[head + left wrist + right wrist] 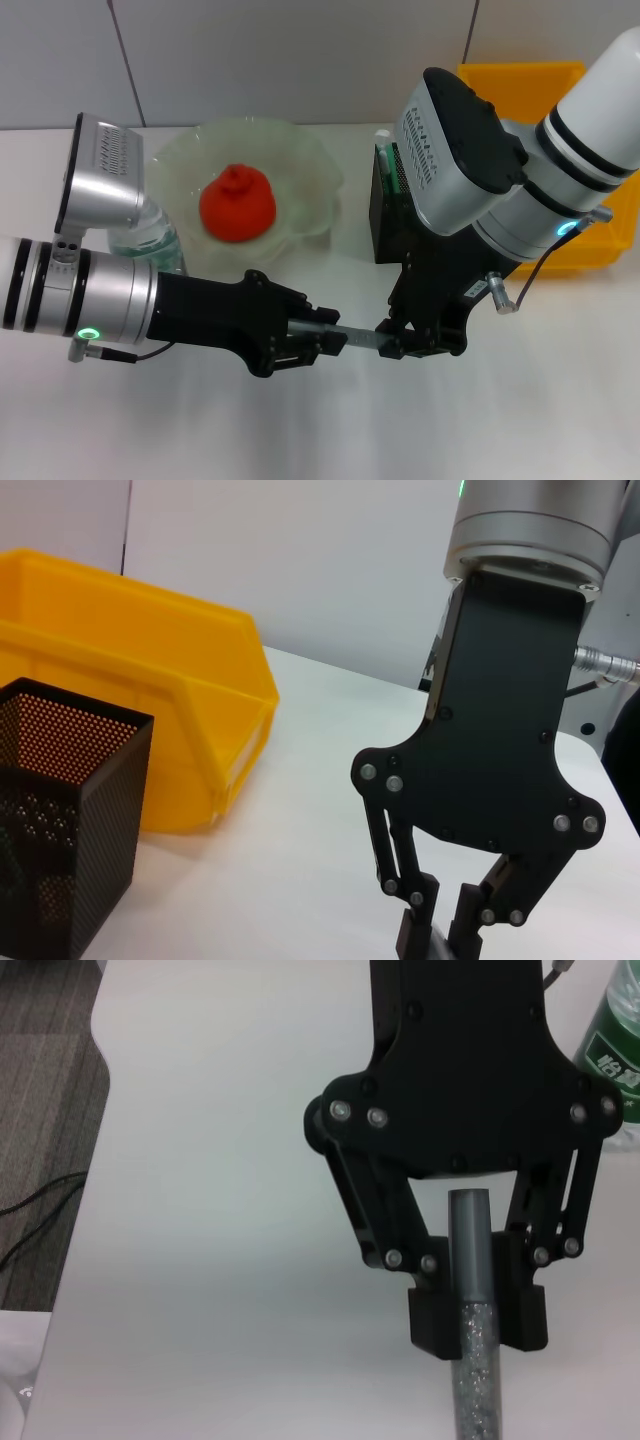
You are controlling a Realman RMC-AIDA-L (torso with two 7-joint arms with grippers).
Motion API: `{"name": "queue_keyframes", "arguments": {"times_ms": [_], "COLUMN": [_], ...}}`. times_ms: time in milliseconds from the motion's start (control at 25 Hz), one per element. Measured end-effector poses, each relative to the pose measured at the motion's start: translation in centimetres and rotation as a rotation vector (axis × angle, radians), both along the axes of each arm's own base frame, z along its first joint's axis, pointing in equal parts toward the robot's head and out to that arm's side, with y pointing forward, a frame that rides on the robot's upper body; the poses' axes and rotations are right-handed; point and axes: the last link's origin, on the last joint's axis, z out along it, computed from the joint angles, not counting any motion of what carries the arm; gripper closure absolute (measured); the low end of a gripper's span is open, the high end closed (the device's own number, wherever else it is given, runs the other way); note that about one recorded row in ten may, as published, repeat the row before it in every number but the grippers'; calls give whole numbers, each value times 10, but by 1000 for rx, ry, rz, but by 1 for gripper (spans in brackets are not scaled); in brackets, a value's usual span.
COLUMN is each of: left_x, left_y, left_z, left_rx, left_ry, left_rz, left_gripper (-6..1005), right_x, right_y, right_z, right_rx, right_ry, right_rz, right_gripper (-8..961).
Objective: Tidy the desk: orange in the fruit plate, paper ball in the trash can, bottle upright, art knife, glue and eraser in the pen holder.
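Our 2 arms meet low at centre: our left gripper (335, 340) reaches in level, fingers clamped; our right gripper (400, 345) points down, fingers closed on the glue stick.

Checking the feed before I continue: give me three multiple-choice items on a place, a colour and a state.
1. Where is the orange?
A. in the fruit plate
B. in the bin
C. on the table

2. What colour is the bin behind the pen holder?
A. blue
B. yellow
C. grey

3. What is the left end effector's state?
A. open, empty
B. shut on the bottle
C. shut on the glue stick

Answers:
1 A: the orange lies inside the fruit plate.
2 B: the bin beyond the pen holder is yellow.
3 C: the left end effector clamps the glue stick.
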Motion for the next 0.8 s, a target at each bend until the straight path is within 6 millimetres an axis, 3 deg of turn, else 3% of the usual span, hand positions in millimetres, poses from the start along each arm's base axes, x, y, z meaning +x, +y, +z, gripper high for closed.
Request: {"name": "queue_keyframes", "arguments": {"times_ms": [800], "left_x": [0], "left_y": [0], "left_z": [2], "left_rx": [3], "left_ry": [2], "left_rz": [-3], "left_gripper": [743], "right_x": [0], "right_y": [0], "right_z": [1], "right_rx": [6], "right_ry": [4], "right_rz": [-3], "right_gripper": [706]}}
